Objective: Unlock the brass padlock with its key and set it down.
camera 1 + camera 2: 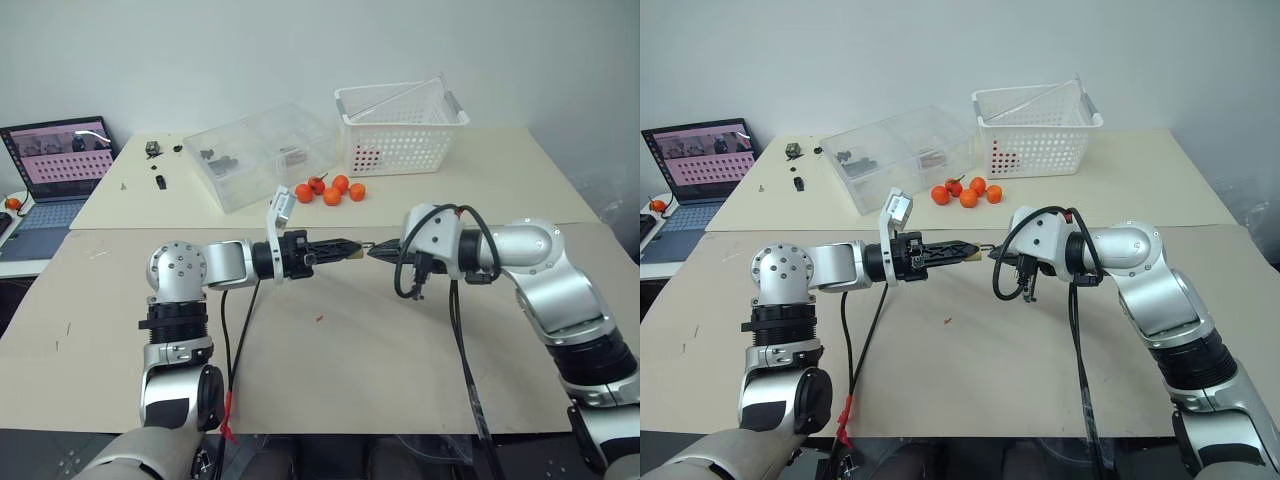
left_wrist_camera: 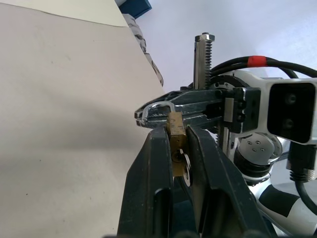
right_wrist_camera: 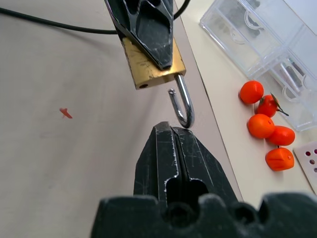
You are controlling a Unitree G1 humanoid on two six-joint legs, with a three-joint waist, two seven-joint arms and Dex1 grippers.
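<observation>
Above mid-table in the eye views, the left gripper (image 1: 340, 246) clamps the padlock (image 1: 356, 251); the closed, empty right gripper (image 1: 378, 252) meets it.

Right wrist view: shackle (image 3: 183, 106) sprung open. A push there could twist the padlock loose.

Oranges (image 1: 330, 190), basket (image 1: 400, 128) well clear.

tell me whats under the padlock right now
The brass padlock hangs in the air, clamped in the left gripper. Below it lies bare beige table with a red speck. The black fingers cover much of its body.
</observation>
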